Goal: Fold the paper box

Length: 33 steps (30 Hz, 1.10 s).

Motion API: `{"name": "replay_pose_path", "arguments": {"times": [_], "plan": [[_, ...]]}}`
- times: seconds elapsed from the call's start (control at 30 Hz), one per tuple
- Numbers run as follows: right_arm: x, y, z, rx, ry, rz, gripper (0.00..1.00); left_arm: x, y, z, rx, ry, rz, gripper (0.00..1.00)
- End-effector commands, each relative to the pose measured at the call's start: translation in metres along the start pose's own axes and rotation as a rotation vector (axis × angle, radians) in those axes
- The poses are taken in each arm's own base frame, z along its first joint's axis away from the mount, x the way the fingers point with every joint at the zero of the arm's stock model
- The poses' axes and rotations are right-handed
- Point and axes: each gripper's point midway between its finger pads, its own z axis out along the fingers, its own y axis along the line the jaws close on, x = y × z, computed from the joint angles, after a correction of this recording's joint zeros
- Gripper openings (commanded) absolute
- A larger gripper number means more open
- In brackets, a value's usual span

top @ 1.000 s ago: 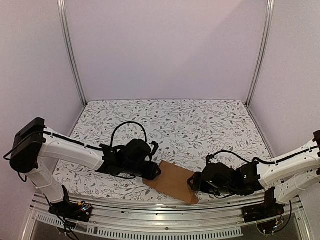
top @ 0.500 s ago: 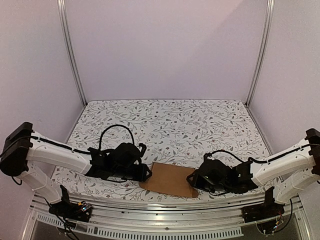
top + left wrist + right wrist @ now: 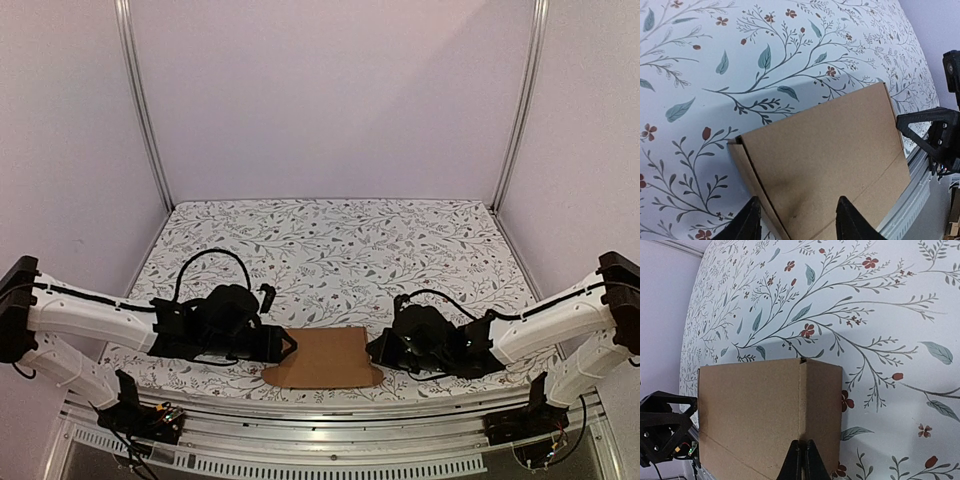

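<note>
The paper box (image 3: 320, 358) is a brown cardboard box with upright sides, lying on the floral table near its front edge, between both arms. My left gripper (image 3: 288, 345) is at its left end. In the left wrist view the left gripper (image 3: 799, 220) is open, one finger over the table and the other over the paper box (image 3: 825, 150). My right gripper (image 3: 375, 350) is at the right end. In the right wrist view the right gripper (image 3: 802, 460) is shut, its tips on a raised crease of the paper box (image 3: 750, 410). Whether cardboard is pinched there I cannot tell.
A metal rail (image 3: 320, 410) runs along the near edge just below the cardboard, and it shows again as the rail (image 3: 912, 200) in the left wrist view. Pale walls and upright frame posts (image 3: 140, 110) close in the sides and back.
The cardboard has gone from askew to square to the front edge. Both arms moved to the left. The left jaws widened; the right jaws closed.
</note>
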Motion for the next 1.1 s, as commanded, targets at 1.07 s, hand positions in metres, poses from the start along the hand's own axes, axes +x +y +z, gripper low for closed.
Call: {"name": "replay_pose_path", "arguments": {"times": [1.07], "plan": [[0.029,-0.077,0.005,0.159,0.122,-0.108,0.00,0.025,0.023,0.006,0.244,0.064,-0.344,0.82]]}}
